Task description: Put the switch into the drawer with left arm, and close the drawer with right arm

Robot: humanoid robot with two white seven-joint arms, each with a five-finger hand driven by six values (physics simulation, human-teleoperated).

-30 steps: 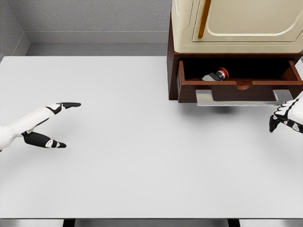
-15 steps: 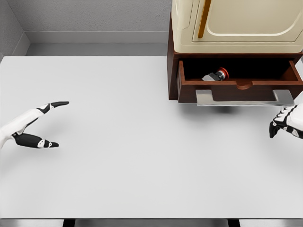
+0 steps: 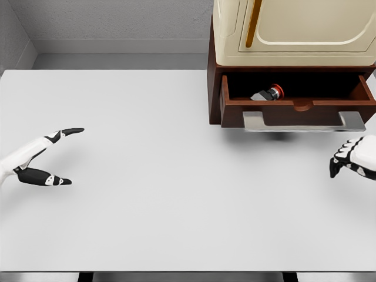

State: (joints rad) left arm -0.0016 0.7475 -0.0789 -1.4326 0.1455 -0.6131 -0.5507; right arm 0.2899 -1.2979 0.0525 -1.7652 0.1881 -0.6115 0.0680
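White left robot hand (image 3: pixel 41 158) outstretched, splayed.

A white table (image 3: pixel 176 205) fills the view — grey walls (image 3: pixel 111 20) behind, a cream cabinet (image 3: pixel 294 32) at upper right.

White table (image 3: pixel 176 205), flat, plain top. Brown cabinet (image 3: pixel 214 88) stands on it at back right, cream appliance (image 3: pixel 294 32) on top. Open drawer (image 3: pixel 296 106) overhangs table.

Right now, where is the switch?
In the head view, upper right: the switch lies inside the open drawer, left of its middle, under the cream appliance.
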